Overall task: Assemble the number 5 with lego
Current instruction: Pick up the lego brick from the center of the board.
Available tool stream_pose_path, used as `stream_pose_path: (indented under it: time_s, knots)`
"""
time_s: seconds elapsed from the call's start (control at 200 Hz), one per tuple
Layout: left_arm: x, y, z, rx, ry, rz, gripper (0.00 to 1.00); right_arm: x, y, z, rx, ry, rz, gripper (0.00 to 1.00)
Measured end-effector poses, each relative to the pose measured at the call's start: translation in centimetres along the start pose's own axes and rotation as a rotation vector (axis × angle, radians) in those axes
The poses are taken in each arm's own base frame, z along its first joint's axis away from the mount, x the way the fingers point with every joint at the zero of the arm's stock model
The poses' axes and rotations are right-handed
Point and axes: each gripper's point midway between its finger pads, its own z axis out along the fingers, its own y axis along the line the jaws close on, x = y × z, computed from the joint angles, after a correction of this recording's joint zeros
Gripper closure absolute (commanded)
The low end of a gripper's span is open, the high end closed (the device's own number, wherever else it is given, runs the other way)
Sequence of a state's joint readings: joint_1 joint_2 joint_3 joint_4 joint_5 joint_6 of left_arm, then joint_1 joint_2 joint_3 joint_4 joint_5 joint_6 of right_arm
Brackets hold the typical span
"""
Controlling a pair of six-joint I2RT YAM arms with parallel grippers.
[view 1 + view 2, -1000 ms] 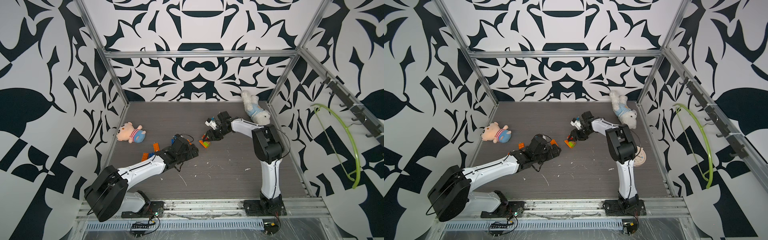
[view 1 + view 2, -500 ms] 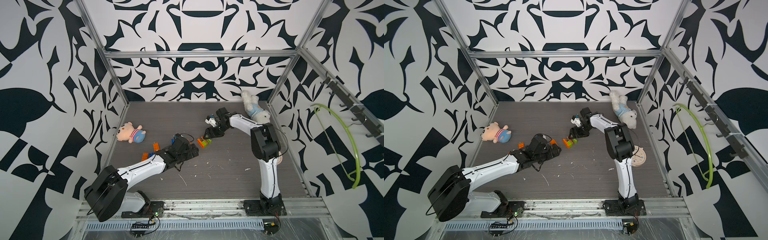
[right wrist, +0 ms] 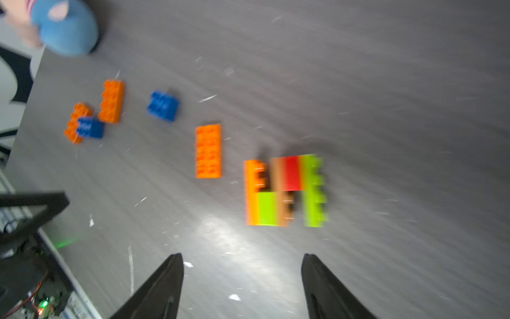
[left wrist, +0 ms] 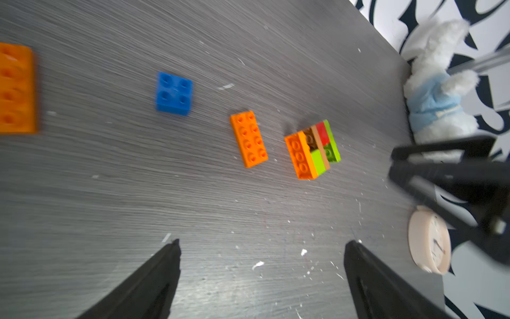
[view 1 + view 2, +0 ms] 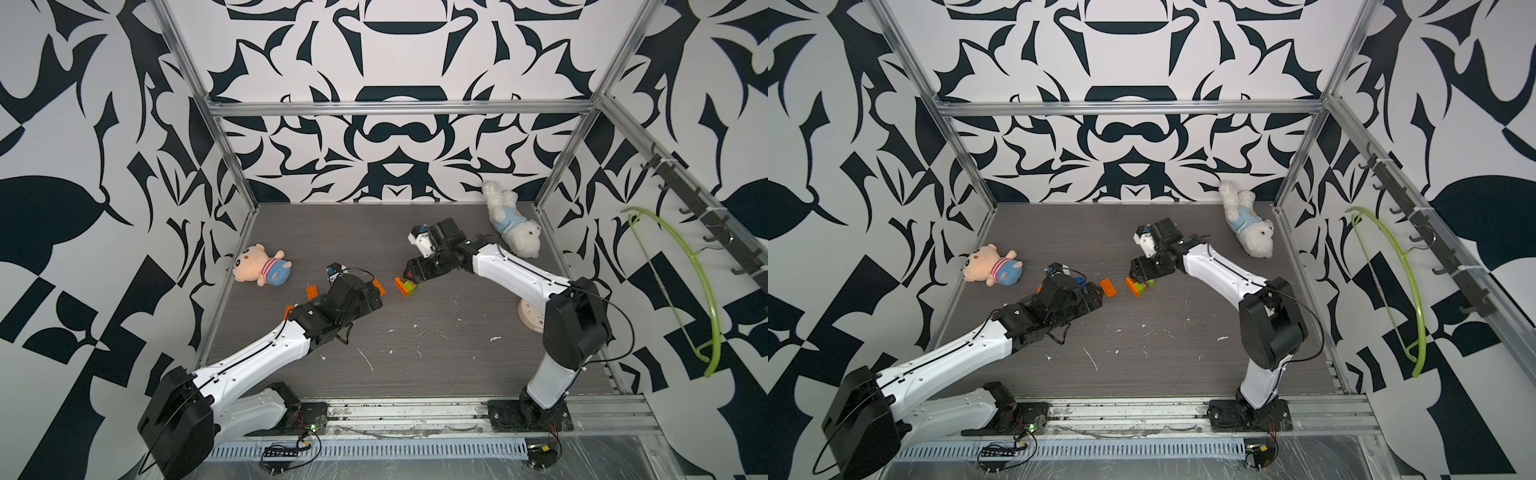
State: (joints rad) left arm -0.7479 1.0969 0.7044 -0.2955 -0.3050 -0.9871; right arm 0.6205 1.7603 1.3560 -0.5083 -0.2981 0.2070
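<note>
Item: stack of orange, lime-green, red and tan studded plastic lego bricks (image 3: 285, 190), lying on its side near the middle of the grey wood-grain table (image 3: 386, 82).
Progress: three bars joined by two offset squares (outline blurred); the 5 looks finished or nearly so.
Spares: orange oblong brick (image 3: 209, 150) just beside it; blue square brick (image 3: 163, 105) farther off; cluster of orange and blue bricks (image 3: 89, 127) beyond, unused.
Right gripper (image 3: 242, 256): jaws apart, empty, near the stack.
Left gripper (image 4: 262, 243): jaws wide, empty, farther off.
</note>
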Motion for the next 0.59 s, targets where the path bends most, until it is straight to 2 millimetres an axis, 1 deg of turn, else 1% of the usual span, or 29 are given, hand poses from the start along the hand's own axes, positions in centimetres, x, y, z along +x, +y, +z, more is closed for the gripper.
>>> stream_pose_path:
  time_s: [0.095,0.135,0.175,0.24,0.3,0.385,0.43,0.595]
  knots:
    - [-0.9,0.9,-0.9,-0.021,-0.041,-0.020,0.01,2.0,2.9,2.8,-0.014,0.057,-0.028,0.32]
    - [-1.2,1.2,-1.4,-0.024,-0.057,-0.030,0.01,2.7,3.4,3.9,-0.011,0.079,-0.028,0.32]
    - [-1.5,1.5,-1.7,-0.024,-0.070,-0.039,0.01,3.3,3.4,5.0,0.000,0.101,-0.022,0.32]
    - [-1.8,1.9,-2.2,-0.025,-0.087,-0.051,0.01,4.2,2.8,6.5,0.026,0.133,-0.005,0.33]
    - [-1.9,2.2,-2.5,-0.028,-0.097,-0.058,0.01,4.7,1.8,7.8,0.064,0.153,0.015,0.33]
    - [-1.7,2.8,-2.6,-0.043,-0.093,-0.060,0.01,5.4,0.2,8.9,0.122,0.172,0.032,0.32]
    - [-1.6,2.9,-2.6,-0.048,-0.090,-0.061,0.01,5.5,-0.2,9.1,0.145,0.174,0.032,0.32]
    - [-1.6,2.9,-2.6,-0.049,-0.090,-0.062,0.01,3.7,-1.9,8.5,0.235,0.116,0.031,0.32]
